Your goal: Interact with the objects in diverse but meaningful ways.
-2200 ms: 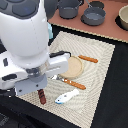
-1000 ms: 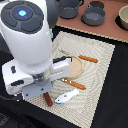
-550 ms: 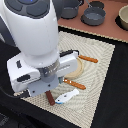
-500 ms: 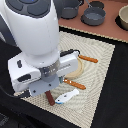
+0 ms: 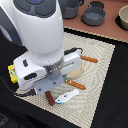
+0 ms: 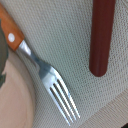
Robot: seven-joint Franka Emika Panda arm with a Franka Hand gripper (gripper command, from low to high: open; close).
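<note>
The brown sausage lies on the beige mat near its front edge. The white-and-blue fish lies just to the exterior view's right of it. My gripper hangs low over the sausage's upper end, and the white arm hides its fingers. The wrist view shows the sausage close below, beside a fork, with a dark finger at the left edge. The yellow packet peeks out at the arm's left. The pale blue carton is out of view.
A round wooden plate sits mid-mat with an orange-handled fork and knife beside it. Dark grey pots and a bowl stand on the brown surface at the back. The table around the mat is black.
The arm has shifted a little to the exterior view's right and stayed about as high over the mat. The sausage has moved a little to the right; the fish and cutlery have stayed about where they were.
</note>
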